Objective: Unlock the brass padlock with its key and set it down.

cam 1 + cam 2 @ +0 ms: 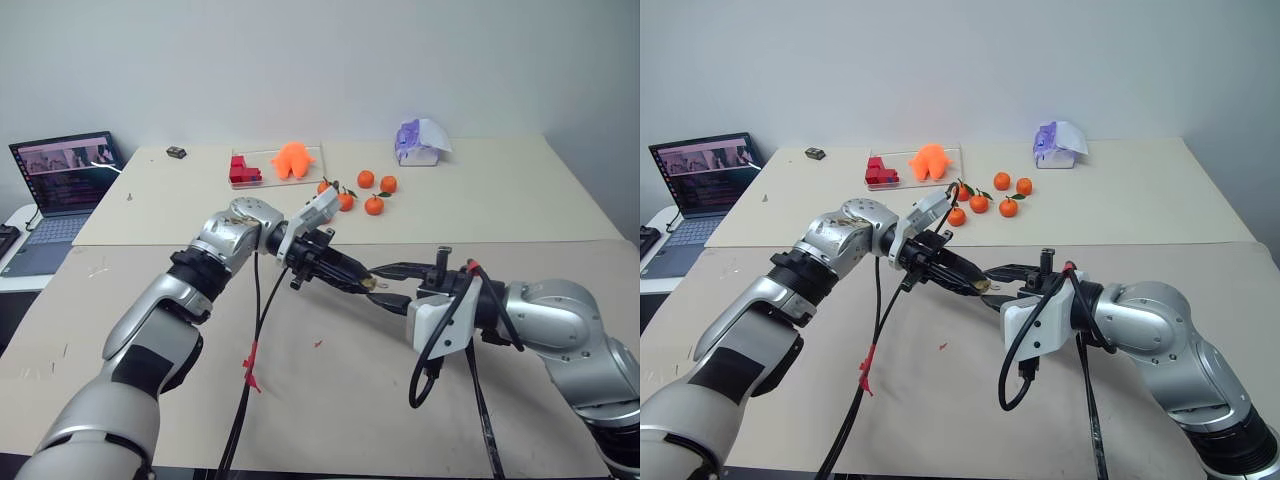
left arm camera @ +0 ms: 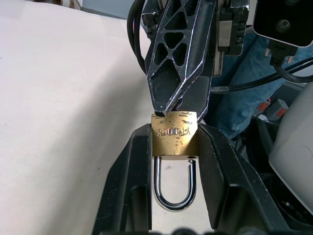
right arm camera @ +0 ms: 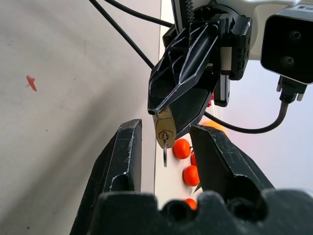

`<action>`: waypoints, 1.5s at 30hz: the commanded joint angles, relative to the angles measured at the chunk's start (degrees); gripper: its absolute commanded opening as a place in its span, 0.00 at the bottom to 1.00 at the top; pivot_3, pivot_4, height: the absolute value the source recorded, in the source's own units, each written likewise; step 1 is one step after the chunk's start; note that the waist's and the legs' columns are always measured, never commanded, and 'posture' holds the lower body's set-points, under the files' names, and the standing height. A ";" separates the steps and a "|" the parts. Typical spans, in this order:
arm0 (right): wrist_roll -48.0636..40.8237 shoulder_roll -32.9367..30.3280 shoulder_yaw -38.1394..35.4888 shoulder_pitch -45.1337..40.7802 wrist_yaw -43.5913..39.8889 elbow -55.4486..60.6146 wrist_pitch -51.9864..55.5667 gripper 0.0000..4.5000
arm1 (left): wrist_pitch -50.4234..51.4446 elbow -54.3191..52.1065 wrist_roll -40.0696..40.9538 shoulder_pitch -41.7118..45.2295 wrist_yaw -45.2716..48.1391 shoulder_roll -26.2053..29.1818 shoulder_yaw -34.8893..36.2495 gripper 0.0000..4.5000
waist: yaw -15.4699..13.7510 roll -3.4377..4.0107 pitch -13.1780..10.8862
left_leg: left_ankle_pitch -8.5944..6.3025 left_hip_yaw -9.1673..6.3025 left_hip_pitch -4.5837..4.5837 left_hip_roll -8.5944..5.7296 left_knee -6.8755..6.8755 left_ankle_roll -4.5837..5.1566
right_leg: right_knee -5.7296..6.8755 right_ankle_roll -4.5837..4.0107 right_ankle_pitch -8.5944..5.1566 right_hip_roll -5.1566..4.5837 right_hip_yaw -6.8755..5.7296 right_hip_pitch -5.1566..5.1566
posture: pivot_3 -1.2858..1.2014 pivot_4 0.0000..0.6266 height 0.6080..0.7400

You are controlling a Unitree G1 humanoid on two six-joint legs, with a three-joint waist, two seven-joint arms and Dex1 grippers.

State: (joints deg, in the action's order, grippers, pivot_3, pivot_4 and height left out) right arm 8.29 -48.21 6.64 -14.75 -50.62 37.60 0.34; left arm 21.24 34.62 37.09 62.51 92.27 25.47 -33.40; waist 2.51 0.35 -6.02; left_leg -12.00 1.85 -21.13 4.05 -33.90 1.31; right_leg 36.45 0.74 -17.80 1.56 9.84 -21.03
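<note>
My left claw [image 1: 352, 276] grasps the brass padlock [image 2: 174, 135] by its body, held in the air above the pale counter [image 1: 330, 400], shackle toward my wrist. My right claw [image 3: 166, 142] stands released, its fingers either side of the key [image 3: 165, 149] stuck in the lock's keyhole, not pinching it. Farther back on the counter lie tangerines [image 1: 366, 179], by a plain wall; a laptop [image 1: 62, 185] sits off to my left

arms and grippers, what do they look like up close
Both arms are silver-grey shells with black joint bands and loose black cables, red tape on one. The left gripper and right gripper have black fingers with triangular cut-outs; a white camera block sits at each wrist.
</note>
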 commanded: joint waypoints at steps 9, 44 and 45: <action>-0.59 0.76 -0.85 -0.72 0.51 0.89 0.01 0.28 | -0.20 -0.98 0.33 1.01 0.23 -0.34 0.76 0.18 | 0.02 0.00 0.00 | 0.00 0.00 0.00 0.00 0.00 0.00 | 0.00 0.00 0.00 0.00 0.00 0.00 | 0.52 0.24 0.89; -1.42 1.78 -1.13 -2.55 0.48 0.34 1.89 0.02 | 3.30 -0.94 -1.04 1.49 0.23 0.65 4.16 0.94 | 0.07 0.00 0.00 | 0.00 0.00 0.00 -0.01 0.00 0.00 | 0.13 -0.02 -0.02 0.00 0.01 -0.01 | 0.52 0.24 0.89; -1.39 1.79 -1.09 -2.40 0.51 0.19 1.84 0.02 | 3.37 -0.93 -1.14 1.73 0.23 0.96 4.62 0.94 | 0.07 0.00 0.00 | 0.00 0.00 0.00 -0.01 0.00 0.00 | 0.14 -0.01 -0.02 0.00 0.01 -0.01 | 0.52 0.24 0.89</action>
State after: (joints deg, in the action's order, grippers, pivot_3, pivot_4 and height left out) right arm 7.71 -46.69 7.15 -16.85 -50.94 36.95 2.34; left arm 24.23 34.67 35.39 62.52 92.32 25.35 -31.15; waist 2.58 0.35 -6.02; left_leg -12.00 1.84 -21.13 4.04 -33.90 1.31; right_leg 36.61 0.73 -17.83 1.56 9.85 -21.04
